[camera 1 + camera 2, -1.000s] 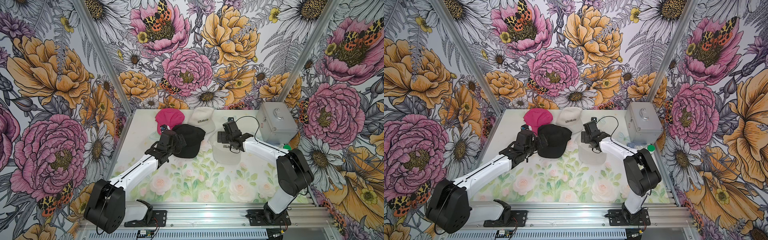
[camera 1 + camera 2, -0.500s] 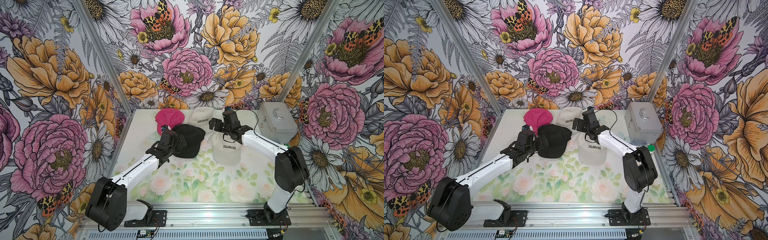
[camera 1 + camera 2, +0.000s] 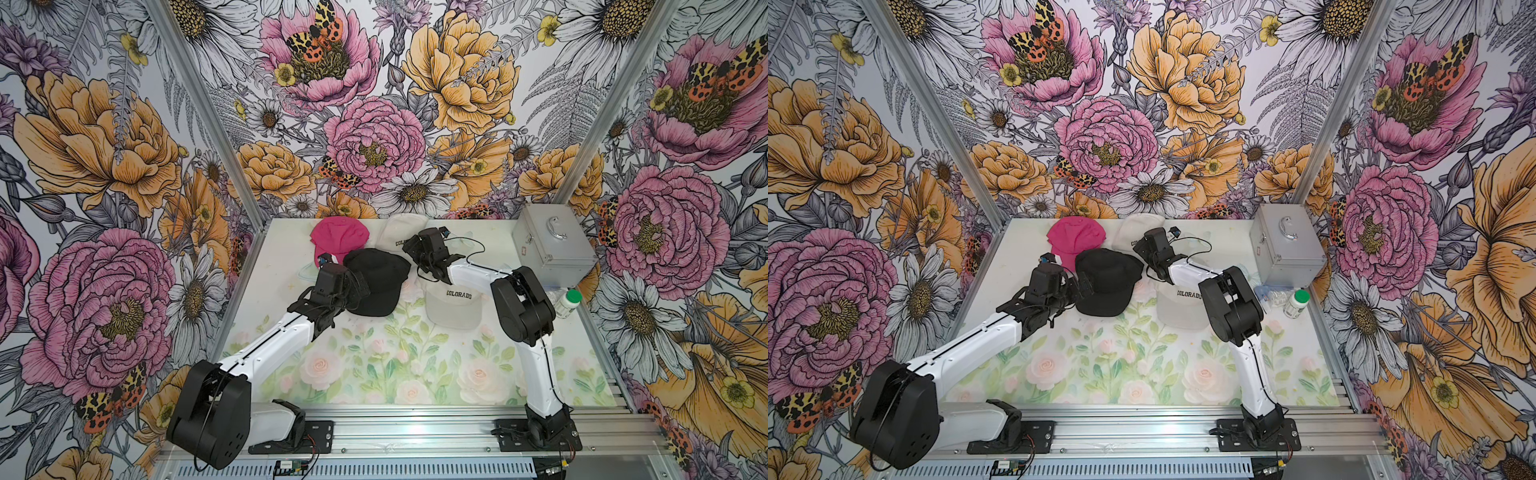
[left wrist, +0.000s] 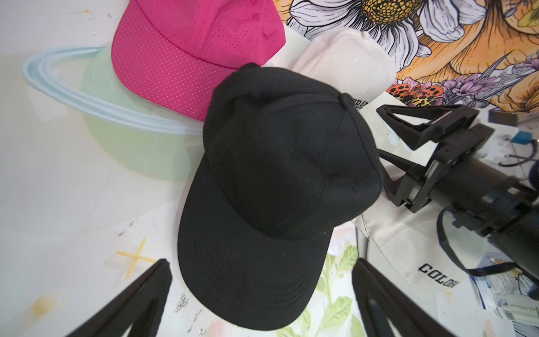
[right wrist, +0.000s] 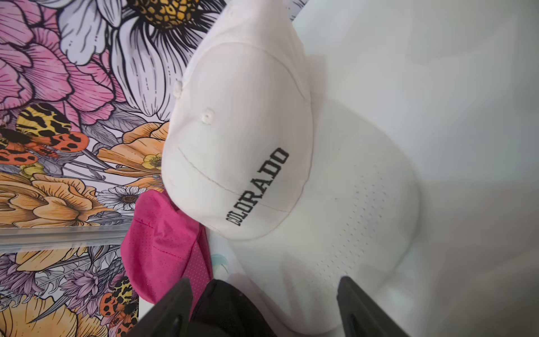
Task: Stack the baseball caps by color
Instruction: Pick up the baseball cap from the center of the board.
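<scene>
The near cream cap [image 3: 453, 309], right of centre, carries the word "COLORADO" in black block capitals on its front, just above the brim, and it reads whole in a top view. The left wrist view shows only "COLO" of it. The far cream cap [image 5: 239, 140] bears the same black "COLORADO", read whole in the right wrist view. In both top views only its first letters show.

Hot-pink cap [image 3: 338, 239], black cap [image 3: 376, 286]
</scene>
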Motion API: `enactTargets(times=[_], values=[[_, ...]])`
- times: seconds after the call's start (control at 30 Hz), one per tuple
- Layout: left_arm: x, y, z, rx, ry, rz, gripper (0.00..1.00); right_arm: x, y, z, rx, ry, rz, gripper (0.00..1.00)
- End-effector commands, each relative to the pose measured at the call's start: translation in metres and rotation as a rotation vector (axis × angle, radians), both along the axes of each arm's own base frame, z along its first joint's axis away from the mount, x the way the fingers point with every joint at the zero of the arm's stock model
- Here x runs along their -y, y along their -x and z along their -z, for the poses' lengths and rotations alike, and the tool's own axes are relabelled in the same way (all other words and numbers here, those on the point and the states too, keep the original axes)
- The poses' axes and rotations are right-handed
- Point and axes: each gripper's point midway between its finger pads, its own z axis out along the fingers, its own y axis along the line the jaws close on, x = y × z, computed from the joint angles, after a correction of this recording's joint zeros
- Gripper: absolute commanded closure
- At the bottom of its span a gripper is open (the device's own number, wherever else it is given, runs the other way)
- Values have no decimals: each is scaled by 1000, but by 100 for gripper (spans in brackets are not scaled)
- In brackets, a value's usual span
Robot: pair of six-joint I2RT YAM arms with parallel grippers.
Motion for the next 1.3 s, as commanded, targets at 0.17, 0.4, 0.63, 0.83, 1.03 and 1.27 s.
enactTargets(times=[0.17, 0.4, 0.63, 0.83, 1.03, 1.27], values=[[-8, 2, -5, 23, 23, -13, 1, 15, 23, 24, -72, -71, 142, 15], [-4, 0, -3, 13, 37, -4, 1, 6, 17, 54, -134, -136, 182, 20], [-9, 5, 0, 10, 23, -17, 1, 1, 1, 71, -97, -239, 252, 32], [-13, 6, -1, 9, 5, -26, 1, 2, -9, 73, -40, -286, 281, 66], [-11, 5, -1, 9, 13, -20, 1, 10, -23, 35, 76, -297, 269, 93], [-7, 5, -3, 12, 30, -3, 1, 36, -44, -44, 262, -238, 275, 100]])
